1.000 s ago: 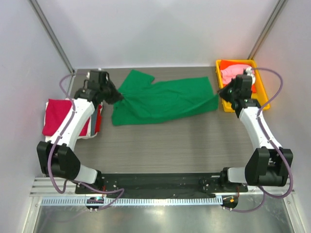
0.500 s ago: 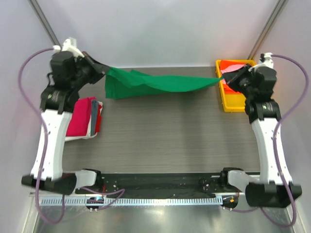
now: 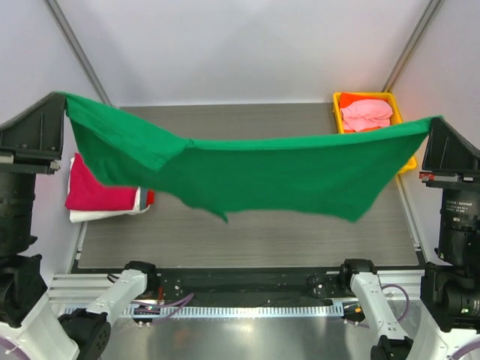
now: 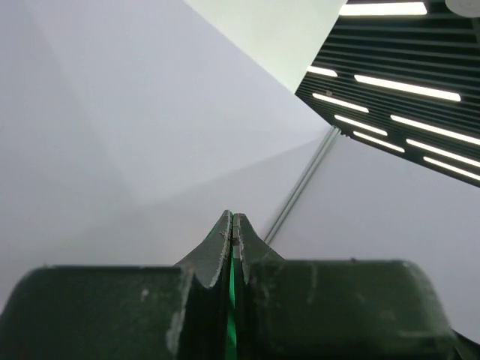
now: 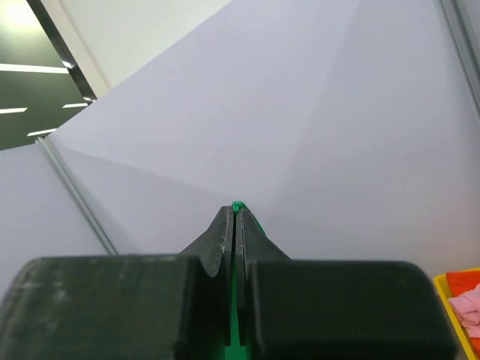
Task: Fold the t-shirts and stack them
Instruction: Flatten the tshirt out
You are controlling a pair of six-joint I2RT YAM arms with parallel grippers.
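Observation:
The bright green t-shirt (image 3: pixel 262 176) hangs spread in the air, high above the table, stretched between both grippers. My left gripper (image 3: pixel 64 97) is shut on its left corner, and a thin strip of the green cloth (image 4: pixel 231 300) shows between the closed jaws (image 4: pixel 232 217). My right gripper (image 3: pixel 435 120) is shut on the right corner, and a bit of the green cloth (image 5: pixel 237 205) pokes out at its tips (image 5: pixel 235 210). A folded stack lies at the table's left, crimson t-shirt (image 3: pixel 90 187) on top, white (image 3: pixel 97 216) below, a red edge (image 3: pixel 148 197) beside it.
A yellow tray (image 3: pixel 336 112) stands at the back right corner, holding a pink t-shirt (image 3: pixel 366 114) and an orange one (image 3: pixel 352 100). The hanging green shirt covers much of the grey table (image 3: pixel 247 232). White walls enclose the table on three sides.
Both arms have risen steeply towards the camera, lifting the green shirt high above the table. It went from being stretched low over the back of the table to hanging spread out between the grippers.

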